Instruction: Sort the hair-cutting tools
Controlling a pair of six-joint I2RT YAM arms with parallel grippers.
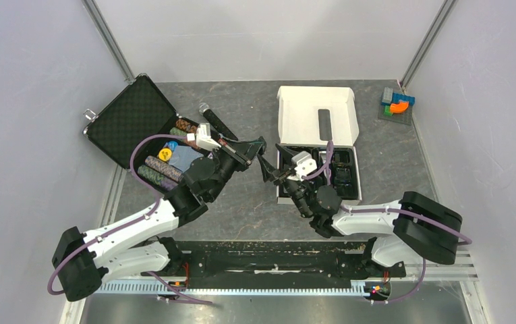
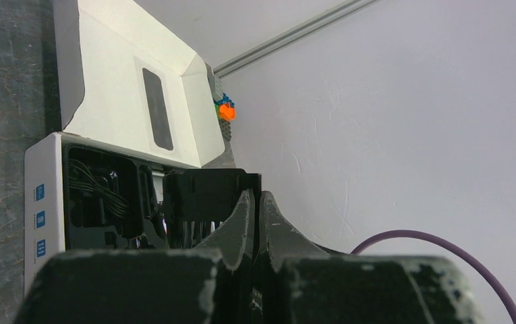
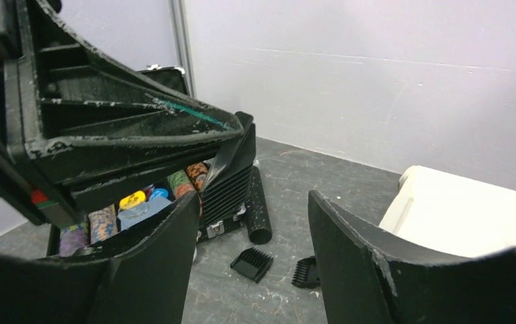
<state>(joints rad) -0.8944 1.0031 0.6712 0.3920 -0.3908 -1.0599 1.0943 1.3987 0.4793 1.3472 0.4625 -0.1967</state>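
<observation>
"Top external first: where are the hands?" asks Ana.

"The left hand (image 1: pixel 260 150) and right hand (image 1: pixel 268 171) are tip to tip over the counter (image 1: pixel 241 202), just left of the white box (image 1: pixel 302 111)," says Ben.

"Left wrist?"

"Its fingers are pinched together on a black comb attachment (image 2: pixel 204 196), held in front of the box's black tray."

"Right wrist?"

"The right hand's jaws are wide apart and hold nothing. One loose comb (image 3: pixel 252 262) and a second loose comb (image 3: pixel 305 271) lie on the counter near the microphone (image 3: pixel 258 216)."
</observation>
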